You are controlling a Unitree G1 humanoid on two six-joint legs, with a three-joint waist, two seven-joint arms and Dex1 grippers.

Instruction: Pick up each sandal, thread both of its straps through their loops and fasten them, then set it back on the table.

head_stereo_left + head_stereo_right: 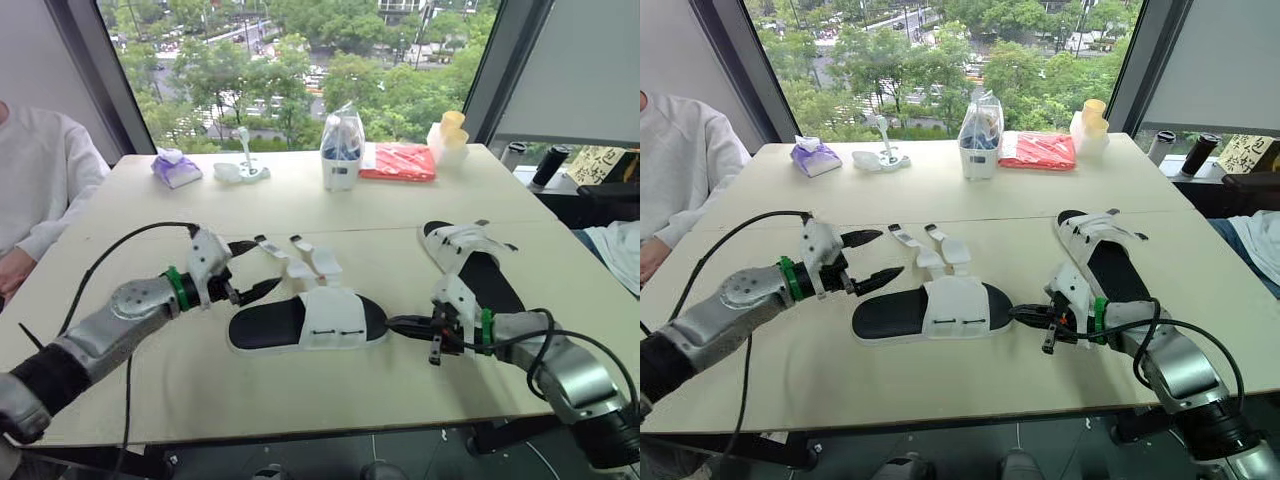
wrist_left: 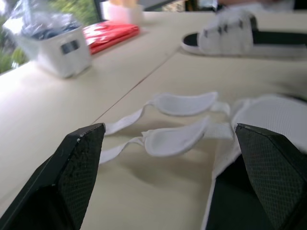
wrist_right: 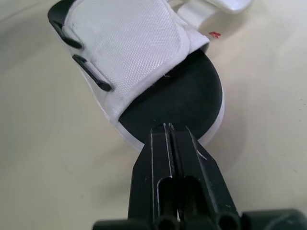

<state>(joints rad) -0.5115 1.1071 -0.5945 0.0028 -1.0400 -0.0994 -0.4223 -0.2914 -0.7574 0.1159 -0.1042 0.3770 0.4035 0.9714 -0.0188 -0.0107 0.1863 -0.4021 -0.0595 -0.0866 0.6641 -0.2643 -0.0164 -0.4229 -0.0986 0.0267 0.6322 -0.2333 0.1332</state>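
The left forearm (image 1: 105, 330) is a rounded silver-grey shell with a black section nearer the elbow. The right forearm (image 1: 565, 372) has the same silver-grey shell. A bright green band (image 1: 176, 288) circles the left wrist and a second green band (image 1: 487, 326) circles the right. Past each band sits a white angular housing (image 1: 208, 260). Thin black cables (image 1: 130, 236) loop along the arms. The left tool (image 1: 262, 267) has two black tapering fingers (image 2: 76, 177) with finely cross-hatched inner faces. The right tool (image 3: 169, 128) has slim black grooved fingers.

Bright daylight from the window (image 1: 300, 70); soft shadows; blurred background in left wrist view
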